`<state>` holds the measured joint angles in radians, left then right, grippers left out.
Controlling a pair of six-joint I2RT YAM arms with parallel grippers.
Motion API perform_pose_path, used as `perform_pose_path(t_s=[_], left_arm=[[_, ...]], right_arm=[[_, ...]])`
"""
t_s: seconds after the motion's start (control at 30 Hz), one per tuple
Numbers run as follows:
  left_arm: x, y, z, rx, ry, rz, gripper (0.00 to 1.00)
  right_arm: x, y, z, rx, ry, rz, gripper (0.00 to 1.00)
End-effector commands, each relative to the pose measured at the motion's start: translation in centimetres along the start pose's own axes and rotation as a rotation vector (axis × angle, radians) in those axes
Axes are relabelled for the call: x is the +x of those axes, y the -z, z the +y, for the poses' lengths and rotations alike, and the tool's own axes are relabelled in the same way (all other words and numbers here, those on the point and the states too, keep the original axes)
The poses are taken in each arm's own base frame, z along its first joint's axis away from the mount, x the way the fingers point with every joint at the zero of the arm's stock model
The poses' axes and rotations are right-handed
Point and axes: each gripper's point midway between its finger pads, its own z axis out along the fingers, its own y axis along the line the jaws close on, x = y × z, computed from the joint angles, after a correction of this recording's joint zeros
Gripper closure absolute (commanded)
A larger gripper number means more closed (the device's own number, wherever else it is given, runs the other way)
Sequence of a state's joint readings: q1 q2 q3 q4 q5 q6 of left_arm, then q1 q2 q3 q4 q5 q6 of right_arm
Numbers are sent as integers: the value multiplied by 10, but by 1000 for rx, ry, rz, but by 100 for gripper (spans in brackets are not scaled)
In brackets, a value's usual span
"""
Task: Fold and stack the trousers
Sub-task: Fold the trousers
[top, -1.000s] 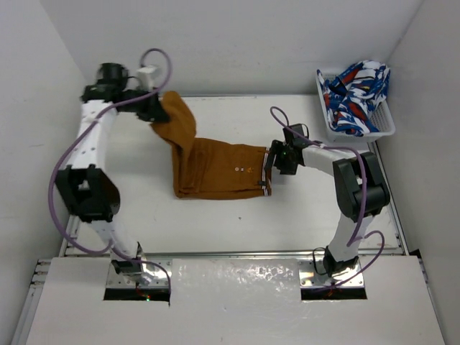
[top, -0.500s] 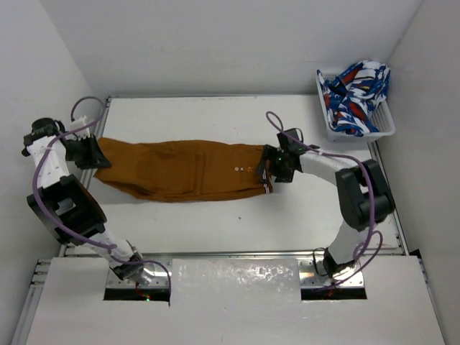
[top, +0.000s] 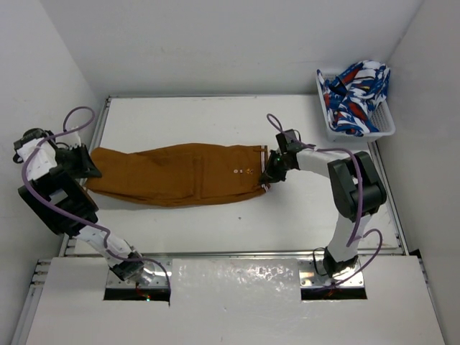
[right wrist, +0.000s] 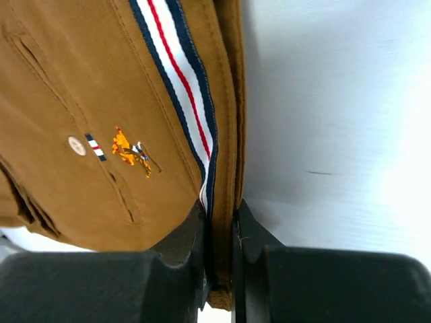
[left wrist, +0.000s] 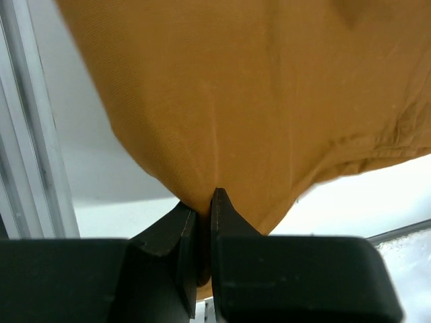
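The mustard-brown trousers (top: 180, 174) lie stretched lengthwise across the white table (top: 215, 115), waistband to the right, leg ends to the left. My left gripper (top: 92, 171) is shut on the leg end at the table's far left edge; the left wrist view shows the fabric (left wrist: 256, 101) pinched between the two black fingers (left wrist: 229, 222). My right gripper (top: 269, 176) is shut on the waistband, whose striped inner edge (right wrist: 176, 81) runs down into the jaws. A small embroidered logo (right wrist: 131, 151) and a rivet (right wrist: 76, 145) show beside it.
A white basket (top: 388, 129) with blue-white-red patterned clothes (top: 356, 90) stands at the back right corner. White walls close in the table on the left, back and right. The table's metal rail (left wrist: 34, 134) runs close beside the left gripper.
The left arm swung from the back of the table out to the far left, pulling the folded legs straight. The right gripper closed on the waistband.
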<state>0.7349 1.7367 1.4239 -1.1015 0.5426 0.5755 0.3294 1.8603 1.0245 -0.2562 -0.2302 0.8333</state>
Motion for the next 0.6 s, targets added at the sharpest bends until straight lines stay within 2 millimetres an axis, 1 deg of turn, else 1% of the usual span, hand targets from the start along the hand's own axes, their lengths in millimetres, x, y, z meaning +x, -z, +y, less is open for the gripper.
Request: perform_pose_path(t_s=[0.0,0.03,0.07,0.1,0.13,0.17,0.2,0.23,0.27,0.3,0.33,0.4,0.47,0.5,0.53,0.57], left_arm=[[-45,19,-3,5,-53,-129,100],[-51,17,-5,30,-44,-137,100],[-57,15,-11,48,-45,-143,100],[-69,19,-17,57,-63,-162,100],[-75,15,-25,94,-66,-168,100],[-84,11,-40,123,-82,-174,100],[-95,13,-51,140,-107,-195,100],[-103,11,-63,175,-122,-205,100],[-112,6,-83,204,-146,-203,100],[-125,9,-94,218,-171,-226,100],[-131,7,-112,261,-192,-233,100],[-146,14,-126,296,-182,-265,100],[-146,15,-124,272,-175,-263,100],[-139,12,-118,248,-165,-242,100],[-121,1,-107,209,-150,-184,100],[-119,4,-104,188,-165,-185,100]], right_arm=[[-23,27,-13,13,-19,-51,100],[-35,34,-18,8,-35,-72,100],[-46,41,-17,-2,-37,-90,100],[-54,48,-16,-10,-19,-106,100],[-65,55,-21,-10,-24,-127,100],[-78,62,-19,-14,-15,-154,100],[-82,67,-21,-7,4,-159,100],[-93,75,-24,-1,3,-187,100],[-101,84,-24,7,13,-199,100],[-107,90,-24,4,14,-212,100],[-116,99,-26,-2,8,-238,100],[-130,117,-26,-8,9,-279,100],[-126,122,-33,10,7,-275,100],[-124,124,-38,18,1,-273,100],[-114,124,-45,33,-4,-260,100],[-106,122,-51,43,-9,-249,100]])
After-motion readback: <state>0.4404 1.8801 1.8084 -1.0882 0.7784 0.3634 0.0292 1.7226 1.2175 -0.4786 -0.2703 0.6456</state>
